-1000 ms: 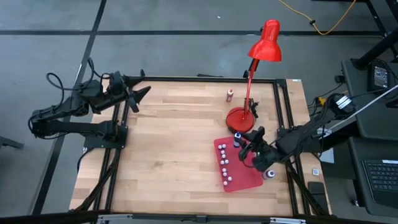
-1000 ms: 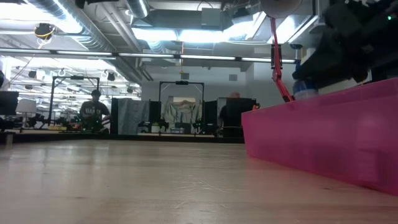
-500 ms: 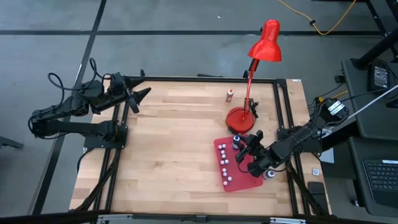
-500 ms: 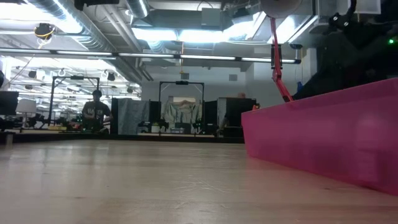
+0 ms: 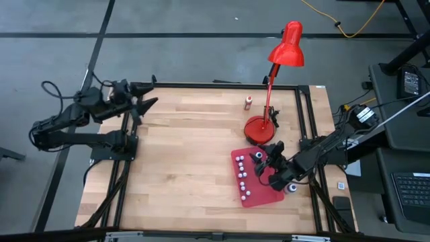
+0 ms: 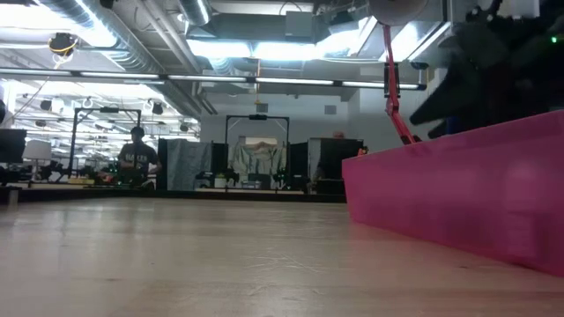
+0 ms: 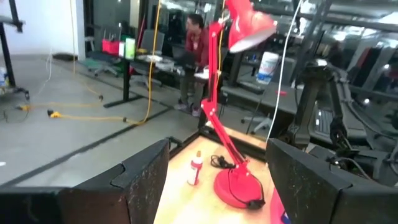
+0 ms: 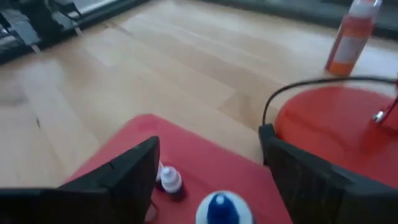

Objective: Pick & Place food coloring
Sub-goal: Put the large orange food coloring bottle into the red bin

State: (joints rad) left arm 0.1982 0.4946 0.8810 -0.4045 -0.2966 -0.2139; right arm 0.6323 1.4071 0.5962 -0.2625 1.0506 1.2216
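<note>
Black fingers of your right gripper (image 8: pixel 208 180) stand spread with nothing between them, poised over the red mat's (image 5: pixel 261 195) far corner, where a blue-capped food coloring bottle (image 8: pixel 222 209) sits upright between the jaws and a smaller dark one (image 8: pixel 170 182) beside it; the placing looks done, so you can lift clear. Past them, the red lamp base (image 8: pixel 339 127) crowds that corner, and an orange bottle (image 8: pixel 352 36) waits at the table's far edge. Your left gripper (image 5: pixel 142 102) draws back a little, open at its far-left corner.
</note>
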